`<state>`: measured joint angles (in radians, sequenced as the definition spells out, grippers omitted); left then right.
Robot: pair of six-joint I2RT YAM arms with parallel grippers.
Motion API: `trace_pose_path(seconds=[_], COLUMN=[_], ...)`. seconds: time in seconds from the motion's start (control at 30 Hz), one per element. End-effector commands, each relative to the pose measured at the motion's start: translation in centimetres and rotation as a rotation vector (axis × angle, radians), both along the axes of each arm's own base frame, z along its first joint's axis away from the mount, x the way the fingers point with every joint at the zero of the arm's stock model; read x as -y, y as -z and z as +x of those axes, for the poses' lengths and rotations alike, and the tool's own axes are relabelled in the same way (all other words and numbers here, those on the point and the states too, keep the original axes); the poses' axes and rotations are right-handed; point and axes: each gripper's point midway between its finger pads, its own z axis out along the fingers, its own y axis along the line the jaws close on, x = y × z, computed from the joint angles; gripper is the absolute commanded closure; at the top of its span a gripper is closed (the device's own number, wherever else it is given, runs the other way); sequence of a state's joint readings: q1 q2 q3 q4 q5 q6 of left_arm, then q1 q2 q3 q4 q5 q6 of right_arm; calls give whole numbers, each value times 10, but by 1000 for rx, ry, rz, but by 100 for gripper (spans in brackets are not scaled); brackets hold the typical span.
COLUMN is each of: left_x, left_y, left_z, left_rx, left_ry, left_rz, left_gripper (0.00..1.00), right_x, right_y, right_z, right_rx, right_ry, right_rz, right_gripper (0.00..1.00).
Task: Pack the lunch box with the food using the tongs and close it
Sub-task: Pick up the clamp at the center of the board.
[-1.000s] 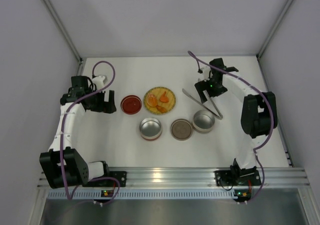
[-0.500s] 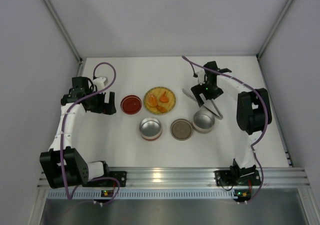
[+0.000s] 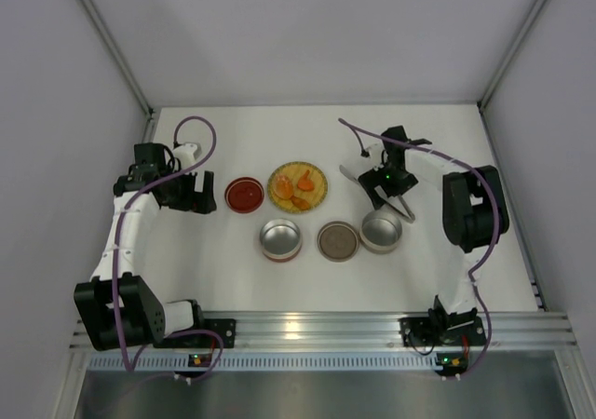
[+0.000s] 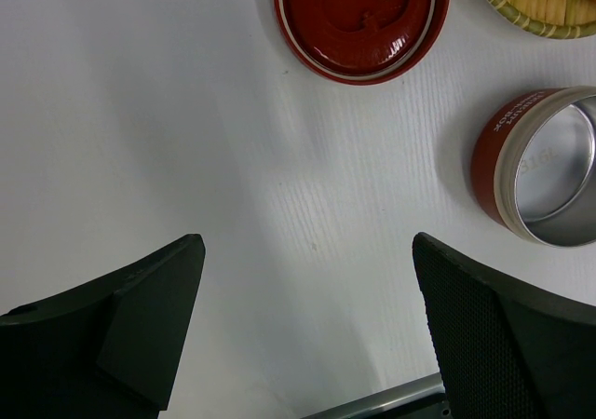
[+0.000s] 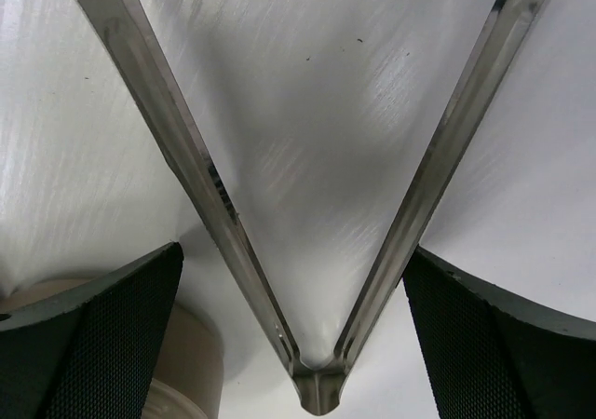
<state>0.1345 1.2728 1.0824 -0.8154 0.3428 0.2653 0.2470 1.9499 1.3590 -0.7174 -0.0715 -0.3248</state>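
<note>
Between the wide-spread fingers of the right claw (image 5: 291,251) lie the long slim silver metal tongs (image 5: 209,195). Their two thin polished arms meet in a small rounded joint at the claw's base. From there they fan out in a narrow V ahead of it, flat on the white table (image 3: 261,140). One black finger stands just outside each arm; whether either touches the metal cannot be told, and nothing is gripped. A round steel tin (image 3: 380,231) sits just beside the left finger.

To the left of this claw, apart from it, the small orange carrot-like food pieces (image 3: 298,184) rest on a round yellow woven plate (image 3: 321,184).

The right arm is folded, its elbow out toward the table's right edge. Its wrist is turned inward and the claw points down at the tongs.

The left arm reaches forward along the table's left side. The left claw (image 4: 305,251) is also parted, holding nothing, over bare table. A round red lid (image 4: 358,19) lies ahead of it, and a red-sided metal tin (image 4: 545,163) lies ahead and to its right.
</note>
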Motion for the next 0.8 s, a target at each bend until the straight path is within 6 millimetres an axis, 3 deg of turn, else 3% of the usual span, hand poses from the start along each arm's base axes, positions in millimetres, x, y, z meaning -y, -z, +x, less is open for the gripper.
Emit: trace_pose_path(seconds=[0.0,0.3,0.5,0.53,0.6,0.77], left_x=[0,-2,-1,-2,-2,-1], left_y=[0,2,4,4,3,1], left_z=[4,3,4,4,5,7], left_rx=[19,15,11,12,14,20], left_ry=[20,23,23,20,20,21], left_rz=[10,19,16,20,21,15], left_gripper=[2,2,2,2,2,2], right_x=[-7,-7,-9,-9,-8,-5], right_y=[6,16,15,13,11,-21], right_z=[3,5,10,11,10,11], right_rx=[23,0,-9,-4,-1,49], right_ry=[-21,-57,-54,-55,-56,-69], right_rz=[93,91,95,93,88,95], right_gripper=[1,5,32,40,46,56])
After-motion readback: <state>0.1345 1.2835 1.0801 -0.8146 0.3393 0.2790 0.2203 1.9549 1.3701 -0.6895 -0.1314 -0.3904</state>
